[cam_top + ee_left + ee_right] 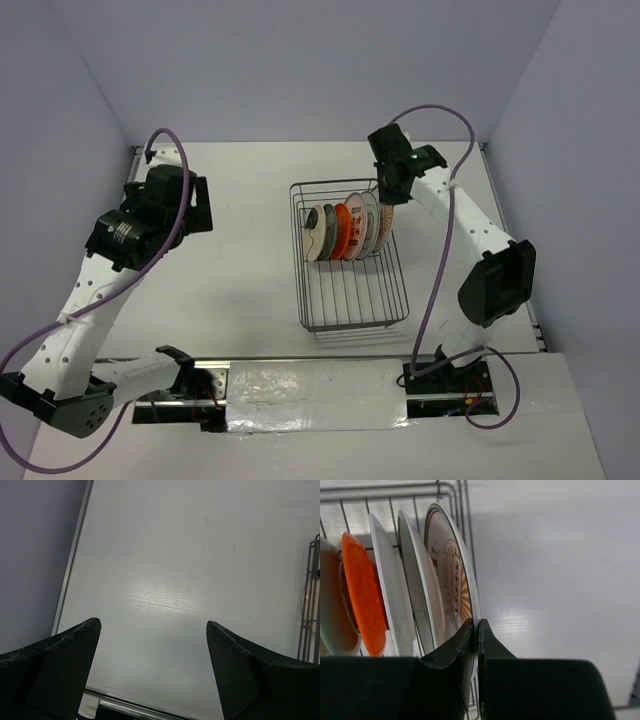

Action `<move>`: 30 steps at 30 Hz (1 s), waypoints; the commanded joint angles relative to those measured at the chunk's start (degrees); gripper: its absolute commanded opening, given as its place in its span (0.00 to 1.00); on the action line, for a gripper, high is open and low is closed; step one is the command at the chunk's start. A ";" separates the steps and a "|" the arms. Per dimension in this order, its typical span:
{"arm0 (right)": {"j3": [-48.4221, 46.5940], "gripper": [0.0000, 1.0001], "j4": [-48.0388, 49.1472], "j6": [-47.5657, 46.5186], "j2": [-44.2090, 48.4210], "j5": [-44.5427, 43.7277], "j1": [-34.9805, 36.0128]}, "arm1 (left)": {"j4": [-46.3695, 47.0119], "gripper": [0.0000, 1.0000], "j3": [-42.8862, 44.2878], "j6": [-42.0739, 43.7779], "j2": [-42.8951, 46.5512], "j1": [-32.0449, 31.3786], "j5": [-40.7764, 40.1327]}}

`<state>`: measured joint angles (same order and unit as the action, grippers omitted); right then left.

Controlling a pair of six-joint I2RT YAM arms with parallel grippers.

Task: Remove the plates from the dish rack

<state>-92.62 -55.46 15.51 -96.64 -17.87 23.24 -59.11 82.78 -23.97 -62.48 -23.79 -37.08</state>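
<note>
The grey wire dish rack [350,300] stands mid-table with several plates upright in a row at its far end. My right gripper [388,200] is shut on the rim of the rightmost plate [451,570], white with an orange sunburst motif; that plate still stands among the others. Beside it stand two white plates [422,585] and a plain orange plate [364,600]. My left gripper [152,625] is open and empty over bare table, far left of the rack; in the top view it [195,205] points toward the rack.
The rack's wire edge [310,605] shows at the right of the left wrist view. The table's metal edge rail [75,555] runs along the left. The rack's near half holds no plates.
</note>
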 commanded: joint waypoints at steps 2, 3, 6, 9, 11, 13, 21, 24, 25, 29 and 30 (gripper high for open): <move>-18.76 0.00 -8.41 3.56 3.21 -13.92 1.27 | 1.45 1.00 6.40 -0.81 -2.29 -0.11 5.86; -22.48 0.00 -11.13 3.74 3.13 -16.38 1.54 | 2.59 1.00 7.56 -1.34 -3.86 -0.11 9.79; -36.02 0.00 -21.76 2.16 2.16 -24.39 2.50 | 6.97 0.99 11.78 -2.93 -7.21 -0.11 20.06; -40.02 0.00 -22.51 -0.12 3.99 -26.35 3.21 | 12.33 0.99 14.51 -3.72 -10.19 -0.12 29.84; -35.90 0.00 -19.87 0.57 8.89 -24.24 3.74 | 20.85 0.99 14.43 -3.90 -11.26 -0.11 41.78; -26.46 0.00 -10.79 -3.43 13.03 -13.30 3.74 | 29.35 1.00 13.73 -4.77 -12.75 -0.20 52.75; -7.95 0.00 13.77 3.10 24.31 32.86 3.47 | 33.47 0.96 19.68 -6.19 -22.50 -0.11 64.16; -5.13 0.00 19.75 5.23 24.83 37.88 3.47 | 26.71 0.85 21.19 -3.64 -24.79 -0.03 60.11; -3.90 0.00 20.91 6.45 24.66 38.60 3.47 | 25.98 0.84 20.93 -3.20 -25.06 0.32 60.19; -1.69 0.00 26.62 8.92 23.08 42.30 3.04 | 26.59 0.65 17.07 -3.10 -24.10 0.85 63.62; -1.08 0.00 29.07 9.80 22.90 42.91 2.43 | 26.77 0.52 15.76 -3.02 -23.83 0.94 63.71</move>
<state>-94.17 -40.36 21.23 -73.91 17.89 26.39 -32.60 99.83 -28.80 -87.92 -23.29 23.75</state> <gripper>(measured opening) 0.098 0.586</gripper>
